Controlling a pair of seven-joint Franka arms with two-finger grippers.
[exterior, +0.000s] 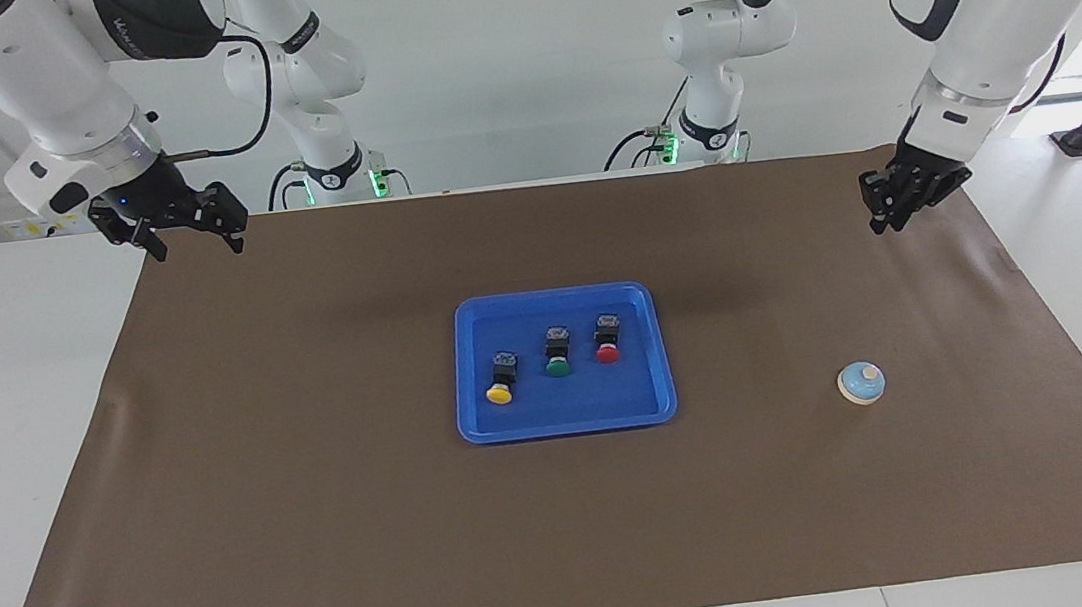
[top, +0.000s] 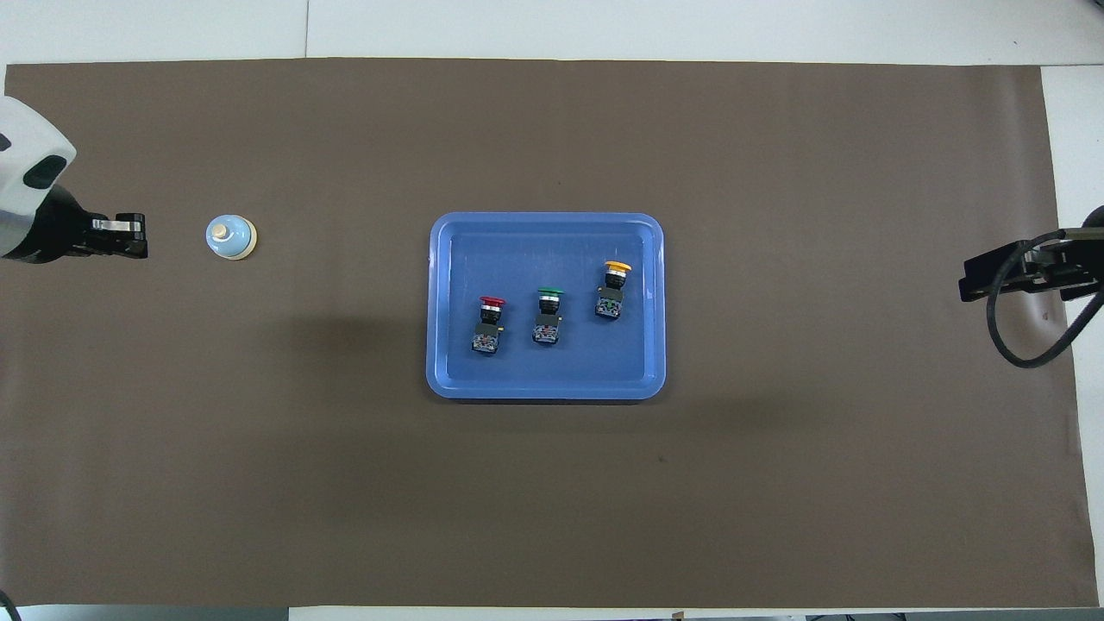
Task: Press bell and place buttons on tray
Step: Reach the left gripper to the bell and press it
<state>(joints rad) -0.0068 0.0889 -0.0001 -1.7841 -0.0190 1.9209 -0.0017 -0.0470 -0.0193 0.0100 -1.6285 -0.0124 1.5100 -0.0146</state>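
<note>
Left gripper (exterior: 883, 225) clenched, empty, upper right of facing view; bell (exterior: 861, 382) lower right on brown mat (exterior: 322, 517); three buttons (exterior: 556, 354) in tray (exterior: 664, 401), centre; right gripper (exterior: 193, 242) released, waiting upper left.

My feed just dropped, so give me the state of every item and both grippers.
Light-blue dome bell: untouched on mat.
Red, green, yellow push-buttons: lying inside tray.
Shallow blue plastic tray: flat, mid-table.
Left gripper: shut, empty, over the mat.
Right gripper: open, waiting.
</note>
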